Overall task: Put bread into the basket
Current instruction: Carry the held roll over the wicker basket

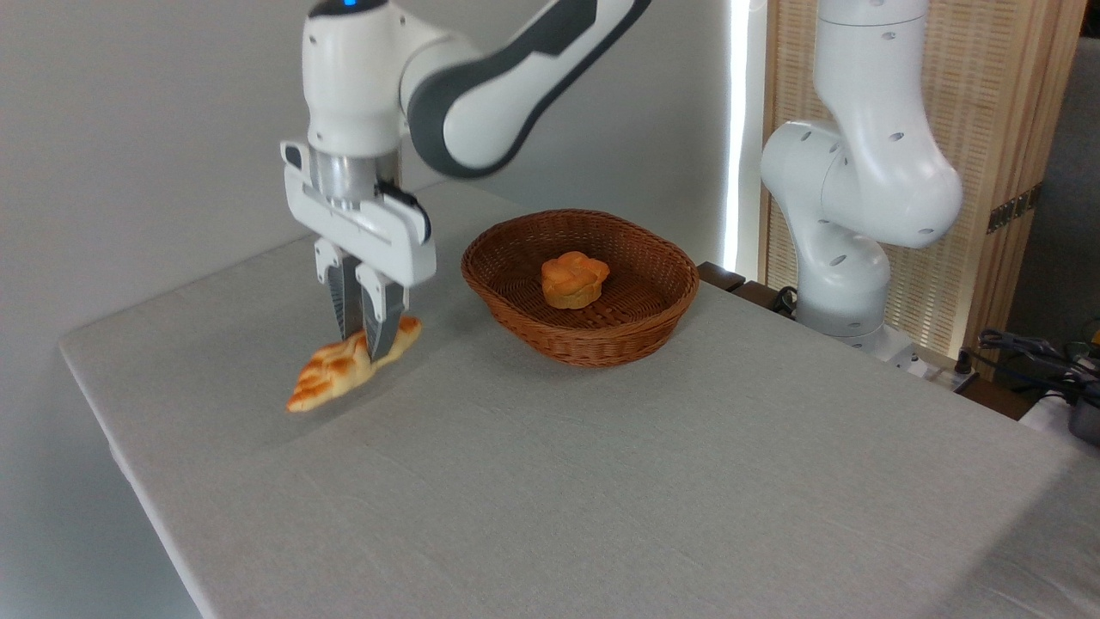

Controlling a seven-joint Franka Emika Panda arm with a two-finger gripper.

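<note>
- The pincer [364,344] points straight down from the white arm, and its two fingers [378,314] are clamped together on the bread [339,371], gripping it near the loaf's middle.
- The bread is tilted: its upper end rises to the right of the fingers, while its tapered lower end dips to the left and below them, at or just above the table [601,481]; whether that tip touches the cloth cannot be told.
- A soft shadow lies on the table directly under the pincer and loaf.
- The basket [580,340] sits on the table to the right of the pincer, near it but clearly apart, slightly farther back.
- A small round bun [574,279] rests inside the basket, on its floor.
- The arm's white base [851,258] stands well off to the right, beyond the basket, at the table's far edge.
</note>
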